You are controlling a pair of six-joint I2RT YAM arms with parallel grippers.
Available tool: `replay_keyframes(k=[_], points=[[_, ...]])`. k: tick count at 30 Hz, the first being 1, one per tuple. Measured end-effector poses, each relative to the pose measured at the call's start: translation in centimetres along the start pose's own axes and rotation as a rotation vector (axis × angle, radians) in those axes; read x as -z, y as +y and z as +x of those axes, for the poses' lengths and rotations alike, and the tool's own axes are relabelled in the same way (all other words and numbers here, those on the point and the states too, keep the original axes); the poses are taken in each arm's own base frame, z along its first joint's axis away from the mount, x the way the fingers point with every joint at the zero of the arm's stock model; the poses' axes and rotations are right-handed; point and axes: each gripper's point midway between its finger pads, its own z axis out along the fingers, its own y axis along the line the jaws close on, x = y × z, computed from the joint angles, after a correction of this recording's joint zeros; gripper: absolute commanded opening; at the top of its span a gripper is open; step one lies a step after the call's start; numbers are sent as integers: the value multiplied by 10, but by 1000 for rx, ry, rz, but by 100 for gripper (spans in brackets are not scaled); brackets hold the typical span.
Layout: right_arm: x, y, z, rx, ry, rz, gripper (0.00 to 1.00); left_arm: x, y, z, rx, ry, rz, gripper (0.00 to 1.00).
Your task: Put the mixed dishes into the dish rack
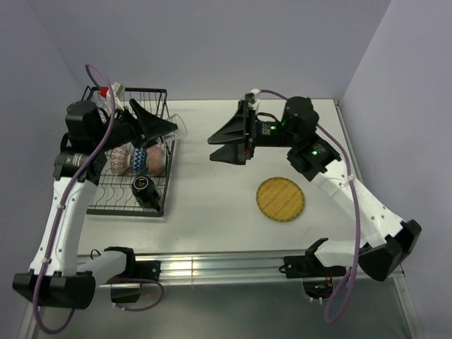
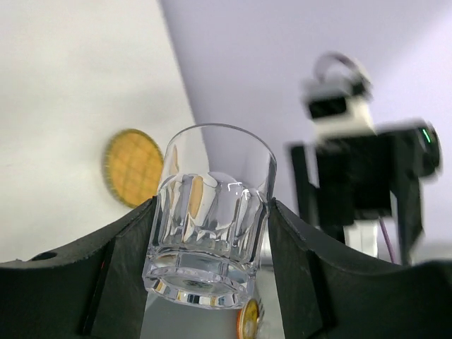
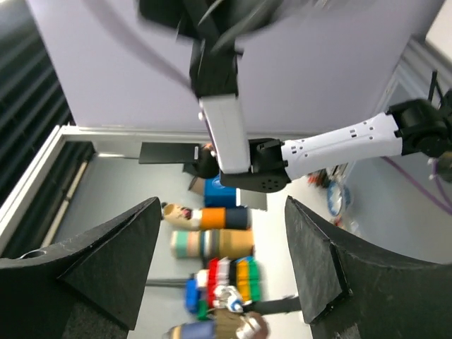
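The left jaws are clamped on a glass [image 2: 210, 219], one finger [image 2: 106, 282] pressed to each side of it near its thick base. From above, the glass lies tipped on its side in the air, mouth pointing right, at the right edge of the rack [image 1: 99, 202]; whether it touches the wires I cannot tell.

The rack stands at the left of the bench [image 1: 212, 212]. Three bowls [image 1: 139, 159] sit on edge in a row in it, and a mug [image 1: 143, 189] lies nearer the front.

The right jaws stand wide apart with nothing between them, hanging above the middle of the bench and pointing left toward the glass, a gap away. Their wrist view is blurred and looks off past the bench.

The plate [image 1: 280, 198] lies flat on the bench right of centre, well apart from the rack and below the right arm [image 1: 332, 176].
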Motion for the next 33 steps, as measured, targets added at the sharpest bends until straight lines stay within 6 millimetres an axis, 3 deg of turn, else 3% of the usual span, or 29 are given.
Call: replay_keyframes(k=[4,10,13,24,30,33], points=[[29,14,3,94,-66,-7,77,6,37,-49,52,-57,-171,0],[48,-15,-6,107,-121,108,75,30,67,-135,0,-199,-431,0],[52,-35,-5,90,-113,178,73,38,88,-151,0,-216,-532,0],[67,-81,0,47,-80,300,71,40,212,-187,116,-170,-894,0],[69,-91,4,40,-60,314,70,32,226,-216,107,-208,-919,0],[69,-94,5,32,-56,320,70,31,231,-216,121,-210,-928,0]])
